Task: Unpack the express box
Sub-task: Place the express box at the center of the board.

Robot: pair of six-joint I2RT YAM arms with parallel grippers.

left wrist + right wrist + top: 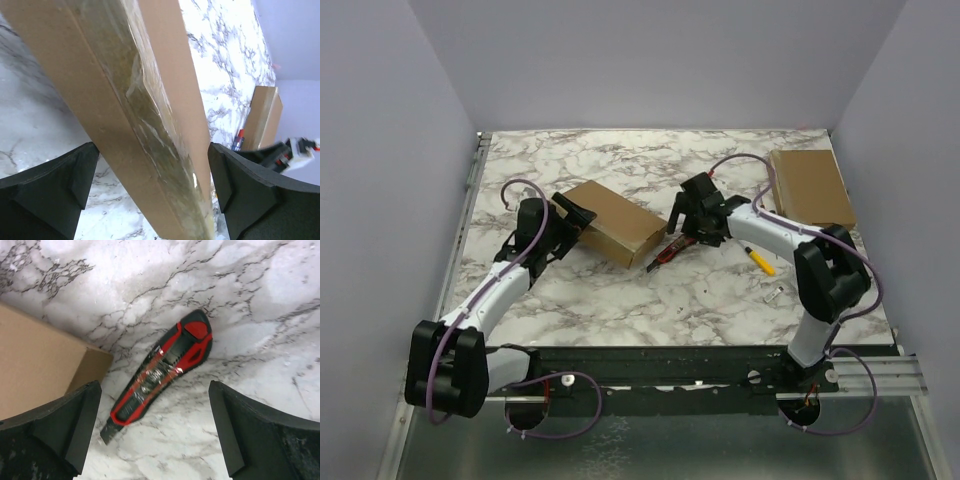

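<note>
A brown cardboard express box (615, 222) with a taped seam lies on the marble table, left of centre. My left gripper (570, 215) is open at the box's left end. In the left wrist view the box (145, 100) runs between the spread fingers of the gripper (152, 200). A red and black utility knife (665, 253) lies on the table just off the box's right corner. My right gripper (692, 218) hovers over it, open and empty. In the right wrist view the knife (165, 370) lies between and ahead of the gripper's (155, 440) fingers, beside the box corner (40, 365).
A second flat cardboard box (810, 186) lies at the back right corner. A yellow pen-like object (761, 262) and a small pale part (773, 294) lie near the right arm. Grey walls enclose the table on three sides.
</note>
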